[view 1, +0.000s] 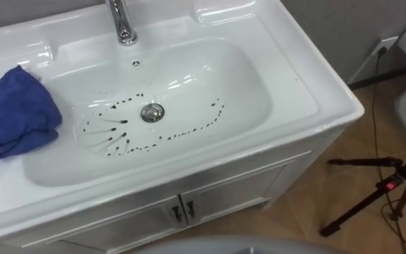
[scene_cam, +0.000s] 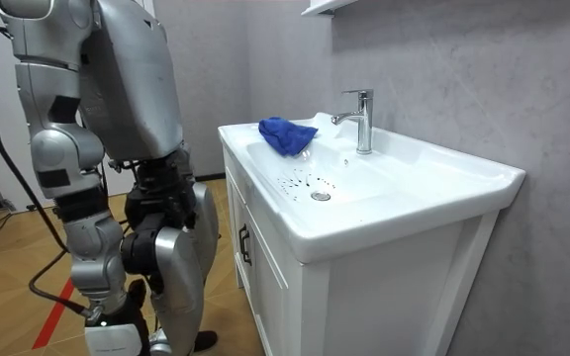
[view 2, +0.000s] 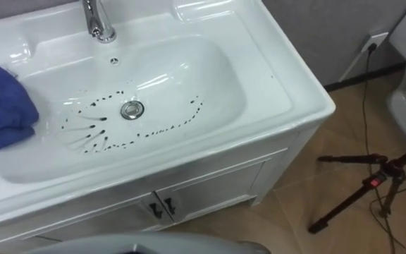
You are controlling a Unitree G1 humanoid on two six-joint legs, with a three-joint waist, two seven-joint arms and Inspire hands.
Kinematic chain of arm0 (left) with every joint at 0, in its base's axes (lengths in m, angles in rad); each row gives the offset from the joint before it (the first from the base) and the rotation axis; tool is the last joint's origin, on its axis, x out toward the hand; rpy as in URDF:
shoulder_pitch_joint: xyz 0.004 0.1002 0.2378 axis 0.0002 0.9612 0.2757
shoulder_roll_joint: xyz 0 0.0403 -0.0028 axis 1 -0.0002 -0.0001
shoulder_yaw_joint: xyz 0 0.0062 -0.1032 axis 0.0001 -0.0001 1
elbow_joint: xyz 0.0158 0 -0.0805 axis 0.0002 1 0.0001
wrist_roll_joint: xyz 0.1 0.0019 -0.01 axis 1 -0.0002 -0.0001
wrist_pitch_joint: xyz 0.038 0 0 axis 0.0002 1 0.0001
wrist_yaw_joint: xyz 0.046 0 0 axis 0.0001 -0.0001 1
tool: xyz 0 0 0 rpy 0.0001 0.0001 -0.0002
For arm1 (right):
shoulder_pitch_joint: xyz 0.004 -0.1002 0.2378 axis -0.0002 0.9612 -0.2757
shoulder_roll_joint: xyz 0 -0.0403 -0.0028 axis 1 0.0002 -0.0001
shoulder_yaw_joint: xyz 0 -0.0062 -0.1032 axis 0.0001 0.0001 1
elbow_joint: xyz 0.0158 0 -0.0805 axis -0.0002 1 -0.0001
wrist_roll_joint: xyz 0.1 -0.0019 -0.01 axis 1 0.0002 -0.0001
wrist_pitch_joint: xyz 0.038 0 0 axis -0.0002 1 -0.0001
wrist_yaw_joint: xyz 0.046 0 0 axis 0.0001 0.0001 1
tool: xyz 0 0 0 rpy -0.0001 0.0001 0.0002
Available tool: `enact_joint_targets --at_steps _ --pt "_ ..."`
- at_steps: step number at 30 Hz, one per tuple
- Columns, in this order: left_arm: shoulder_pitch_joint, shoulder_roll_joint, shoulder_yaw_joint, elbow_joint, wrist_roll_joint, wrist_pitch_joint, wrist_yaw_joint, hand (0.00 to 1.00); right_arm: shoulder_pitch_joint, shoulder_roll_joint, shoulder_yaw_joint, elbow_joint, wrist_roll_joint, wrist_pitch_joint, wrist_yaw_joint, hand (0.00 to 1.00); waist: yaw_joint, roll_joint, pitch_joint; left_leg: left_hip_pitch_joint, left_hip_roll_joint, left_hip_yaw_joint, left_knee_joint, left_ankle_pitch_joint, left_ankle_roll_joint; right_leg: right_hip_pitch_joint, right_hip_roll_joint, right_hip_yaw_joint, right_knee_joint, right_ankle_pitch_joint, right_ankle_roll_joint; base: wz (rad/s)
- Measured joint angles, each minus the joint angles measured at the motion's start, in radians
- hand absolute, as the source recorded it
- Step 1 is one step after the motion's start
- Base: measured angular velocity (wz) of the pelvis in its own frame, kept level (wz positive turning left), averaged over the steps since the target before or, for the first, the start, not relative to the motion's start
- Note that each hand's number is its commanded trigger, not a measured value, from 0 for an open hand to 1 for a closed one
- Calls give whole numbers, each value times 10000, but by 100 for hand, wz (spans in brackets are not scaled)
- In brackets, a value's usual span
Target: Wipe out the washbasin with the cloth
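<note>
grey wall and wooden floor (view 1: pixel 302 212) surround a white vanity cabinet (view 1: pixel 224 194), and i see the robot standing at its front, on the room view's left, facing the basin (view 1: pixel 210 77). its right arm hangs at its side, with the right hand (scene_cam: pixel 107 331) low at the bottom edge of the room view; i cannot tell how far open it is or whether it has hold of anything.

going left to right from the head camera: a crumpled blue cloth (view 1: pixel 13 113) lies on the basin's left rim, its right edge drooping over into the bowl, with no hand on it. the bowl is glossy white, but a loose oval ring of dark marks (view 1: pixel 111 134) soils its bottom. they are streaky on the left and dotted along the near side and up the right. the chrome drain (view 1: pixel 152 111) sits inside that ring. a small overflow hole (view 1: pixel 136 63) is on the far wall, and above it the chrome faucet (view 1: pixel 122 21) stands upright on the far ledge. the right rim looks clean. on the floor to the right stands a black tripod (view 1: pixel 379 194), and beyond it is a wall outlet (view 1: pixel 384 46).
</note>
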Motion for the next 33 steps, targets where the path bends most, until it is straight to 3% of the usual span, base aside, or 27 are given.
enact_joint_targets --at_steps 2,6,10,12,14,18,23,24,31,33 --pt "147 3 254 68 -565 3 279 0 -78 -3 -58 147 41 25 -101 0 148 39 -4 26 -14 -133 -5 -8 14 111 -21 -148 -28 0 14 20" --pt "180 12 957 47 -675 -5 586 0 -203 -103 -66 101 -18 -9 -140 0 435 130 -21 -71 -30 -489 -4 -15 23 105 -58 -448 -8 -5 17 25" --pt "237 38 1381 -275 -937 -270 1197 0 -175 -320 -47 89 -20 -79 -170 0 722 203 -46 -232 -73 -1000 24 -12 27 173 -111 -927 4 -25 11 34" --pt "297 32 1660 -567 -965 -342 1547 0 -128 -340 -58 91 -25 -149 -187 0 882 221 -47 -305 -67 -1060 33 -11 28 145 -110 -975 50 -67 3 20" --pt "370 46 2007 -884 -982 -648 2196 0 -115 -379 -56 97 -23 -191 -235 0 979 238 -45 -366 -90 -1217 34 -11 27 116 -176 -1126 201 -155 -1 19" --pt "410 41 2143 -1712 -1342 -976 3329 0 -119 -434 262 95 -1 -239 -358 0 1277 276 -50 -425 -129 -1384 55 2 29 110 -190 -1288 245 -186 -1 13" --pt "658 4 2136 -3867 -1329 -1773 4913 0 -134 -442 430 99 -369 -567 -354 0 1544 238 -104 -659 -186 -1636 105 9 37 -30 -236 -1513 172 -193 14 10" --pt "714 4 2134 -4169 -1328 -1852 5091 0 -131 -442 430 99 -410 -644 -354 0 1557 246 -105 -676 -186 -1637 113 9 38 -40 -236 -1515 164 -193 14 0" --pt "752 12 2030 -6419 -1315 -3309 6731 0 -102 -447 455 99 -714 -1016 -344 0 1776 239 -77 -693 -214 -1701 171 9 39 -34 -269 -1494 134 -201 27 -1" --pt "716 6 1929 -6902 -1322 -3519 6970 0 -98 -447 461 101 -717 -1027 -340 0 1791 240 -72 -697 -225 -1773 181 8 39 -43 -272 -1494 130 -201 27 0"
